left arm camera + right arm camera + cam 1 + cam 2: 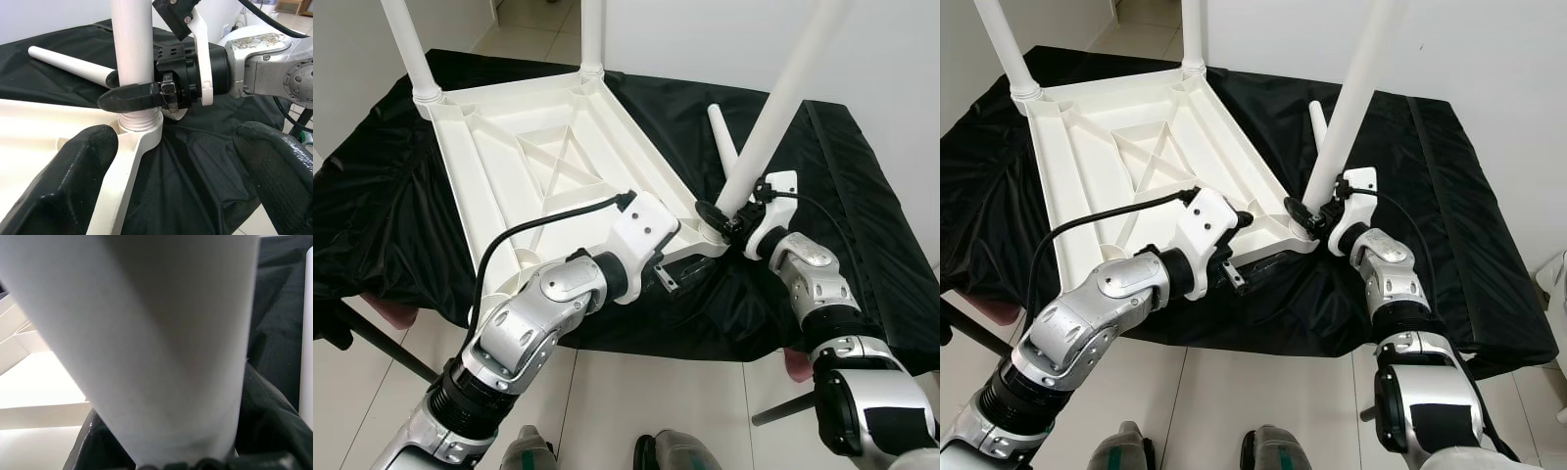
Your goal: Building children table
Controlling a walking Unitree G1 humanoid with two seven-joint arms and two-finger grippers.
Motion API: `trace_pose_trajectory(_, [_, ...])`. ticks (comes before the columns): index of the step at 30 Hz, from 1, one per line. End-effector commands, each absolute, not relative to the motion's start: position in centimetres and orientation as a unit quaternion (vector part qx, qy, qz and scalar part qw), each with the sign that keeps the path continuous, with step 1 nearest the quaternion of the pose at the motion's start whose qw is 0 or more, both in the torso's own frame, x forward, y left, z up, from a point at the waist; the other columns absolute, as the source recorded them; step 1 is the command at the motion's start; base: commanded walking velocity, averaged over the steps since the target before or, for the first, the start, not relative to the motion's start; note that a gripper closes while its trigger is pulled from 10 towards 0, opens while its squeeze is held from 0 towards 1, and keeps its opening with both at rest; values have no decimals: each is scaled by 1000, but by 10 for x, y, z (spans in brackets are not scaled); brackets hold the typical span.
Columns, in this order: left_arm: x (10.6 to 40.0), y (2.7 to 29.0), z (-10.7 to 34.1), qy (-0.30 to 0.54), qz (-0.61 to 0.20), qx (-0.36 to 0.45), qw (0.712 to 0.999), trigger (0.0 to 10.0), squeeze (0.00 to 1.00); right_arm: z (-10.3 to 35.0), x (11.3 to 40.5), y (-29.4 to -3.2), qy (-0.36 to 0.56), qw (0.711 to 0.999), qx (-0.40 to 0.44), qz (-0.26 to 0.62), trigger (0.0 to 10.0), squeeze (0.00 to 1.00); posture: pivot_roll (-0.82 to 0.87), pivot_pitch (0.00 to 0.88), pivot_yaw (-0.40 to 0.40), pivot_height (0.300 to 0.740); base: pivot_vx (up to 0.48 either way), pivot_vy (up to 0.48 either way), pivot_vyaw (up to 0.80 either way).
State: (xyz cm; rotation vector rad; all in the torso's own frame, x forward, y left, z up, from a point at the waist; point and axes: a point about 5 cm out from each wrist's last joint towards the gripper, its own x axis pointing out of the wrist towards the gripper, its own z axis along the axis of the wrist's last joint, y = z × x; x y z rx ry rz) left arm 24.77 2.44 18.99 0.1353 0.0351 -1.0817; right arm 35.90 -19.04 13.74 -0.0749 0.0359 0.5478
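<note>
Assembly of the third leg (773,122) seems to be the step in hand: the white tabletop (558,166) lies upside down on the counter (391,206), which is covered with a black cloth, and two legs already stand in the far corners, one at the far left corner (411,49) and one at the far right corner (591,34). The right pincer (732,227) is closed around the lower end of the third leg, just above the near right corner socket (139,129). In the left wrist view the threaded end of this leg sits at the socket but some thread is visible, so I judge it is not yet fully seated. The leg stands about upright. The next move calls for keeping the leg straight over the socket and turning or pressing it down until the thread disappears; if it tilts, the thread could jam. The fourth leg (722,132) lies loose on the cloth just behind the third one, and waits for the near left corner. The right arm reaches forward and up from the lower right, with the wrist bent toward the corner. The left arm comes from the lower left, bent at the elbow, and the left pincer (171,171) is open, its fingers (68,181) spread by the near edge of the tabletop and pointing at the same corner, gripping nothing.
</note>
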Motion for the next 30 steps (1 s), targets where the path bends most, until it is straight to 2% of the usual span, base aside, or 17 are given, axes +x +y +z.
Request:
trace_pose_trajectory(1, [247,24,190,19,-526,67,848,10000,0,143,361,-191,8,961,-38,275,941,0,-34,7,-38,740,0,0,0])
trace_pose_trajectory(2, [247,23,190,18,-526,67,848,10000,0,142,361,-192,9,961,-40,274,0,0,-33,7,-38,740,0,0,0])
trace_pose_trajectory(7, [246,23,190,19,-527,66,847,10000,0,139,360,-194,14,962,-36,272,0,0,-33,12,-38,740,0,0,0])
trace_pose_trajectory(8, [246,23,190,19,-527,65,847,10000,0,137,359,-194,15,962,-34,271,1569,0,-34,13,-38,740,0,0,0])
trace_pose_trajectory(9, [246,23,190,19,-527,65,847,10000,0,137,359,-194,15,962,-34,271,1569,0,-34,13,-38,740,0,0,0])
trace_pose_trajectory(10, [245,23,190,20,-527,65,847,10000,0,136,359,-193,16,964,-32,265,10000,0,-34,13,-38,740,0,0,0])
trace_pose_trajectory(18, [244,23,189,23,-527,63,847,10000,0,131,360,-190,26,976,-29,213,10000,0,-36,20,-42,740,0,0,0])
trace_pose_trajectory(24, [245,26,186,26,-525,68,848,10000,0,128,359,-181,18,990,-6,137,10000,0,-40,24,-40,740,0,0,0])
trace_pose_trajectory(27, [245,28,183,31,-525,70,848,10000,0,128,358,-179,19,998,20,65,10000,0,-49,25,-36,740,0,0,0])
trace_pose_trajectory(29, [245,28,183,31,-525,70,848,10000,0,128,358,-179,19,998,20,65,10000,0,-49,25,-36,740,0,0,0])
trace_pose_trajectory(30, [246,29,182,32,-524,71,848,10000,0,128,355,-176,9,1000,19,12,10000,0,-47,26,-41,740,0,0,0])
